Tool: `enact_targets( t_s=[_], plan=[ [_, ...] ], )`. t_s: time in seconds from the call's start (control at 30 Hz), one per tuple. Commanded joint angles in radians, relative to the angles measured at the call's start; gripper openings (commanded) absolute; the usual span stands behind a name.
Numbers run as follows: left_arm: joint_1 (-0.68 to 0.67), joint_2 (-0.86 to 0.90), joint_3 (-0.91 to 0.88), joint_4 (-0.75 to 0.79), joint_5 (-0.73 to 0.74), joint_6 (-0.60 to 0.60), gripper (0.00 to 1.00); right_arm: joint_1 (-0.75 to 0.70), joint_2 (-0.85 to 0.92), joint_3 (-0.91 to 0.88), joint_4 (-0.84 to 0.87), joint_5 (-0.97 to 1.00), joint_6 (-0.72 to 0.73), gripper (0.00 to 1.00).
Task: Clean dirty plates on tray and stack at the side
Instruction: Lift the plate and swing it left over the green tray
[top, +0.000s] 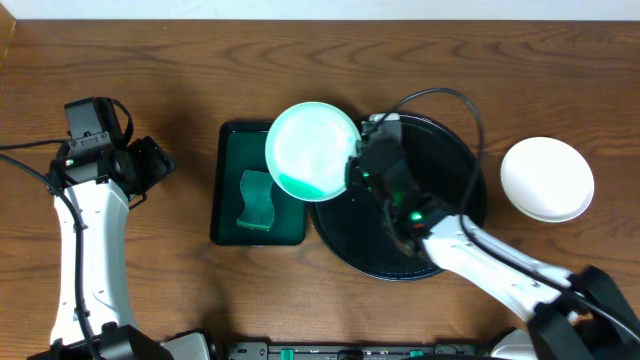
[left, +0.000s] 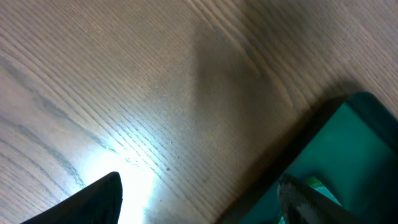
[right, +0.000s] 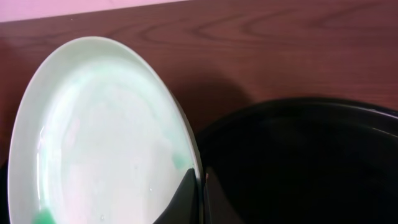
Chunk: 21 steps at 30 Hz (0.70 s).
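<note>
Now | right hand (top: 352, 173) clamped on plate (top: 312, 150) rim | plate to its left | left hand (top: 157, 164) apart

The plate (top: 312, 150) is mint-white with a green smear (right: 178, 160), the tray (top: 455, 180) black, the table (top: 300, 60) brown wood-grain.

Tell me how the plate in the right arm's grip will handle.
The plate looks rigid and probably light: pinched at one rim spot, it keeps its shape. Its glossy, green-smeared face suggests it could slip or pivot in the jaws of the right gripper. It hangs partly over the small green tray, so a drop might chip it.
</note>
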<state>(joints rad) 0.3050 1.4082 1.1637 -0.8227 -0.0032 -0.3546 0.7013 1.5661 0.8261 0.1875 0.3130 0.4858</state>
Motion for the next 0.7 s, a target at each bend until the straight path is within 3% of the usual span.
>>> enact_targets(
  t_s=[0.0, 0.3, 0.67],
  plan=[
    [0.004, -0.003, 0.015, -0.003, -0.005, -0.002, 0.80, 0.060, 0.070, 0.064, 0.085, 0.143, -0.089, 0.01],
    [0.004, -0.003, 0.015, -0.003, -0.005, -0.002, 0.80, 0.150, 0.136, 0.180, 0.198, 0.316, -0.476, 0.01],
    [0.004, -0.004, 0.015, -0.003, -0.005, -0.001, 0.80, 0.257, 0.136, 0.206, 0.618, 0.344, -1.171, 0.01]
  ],
)
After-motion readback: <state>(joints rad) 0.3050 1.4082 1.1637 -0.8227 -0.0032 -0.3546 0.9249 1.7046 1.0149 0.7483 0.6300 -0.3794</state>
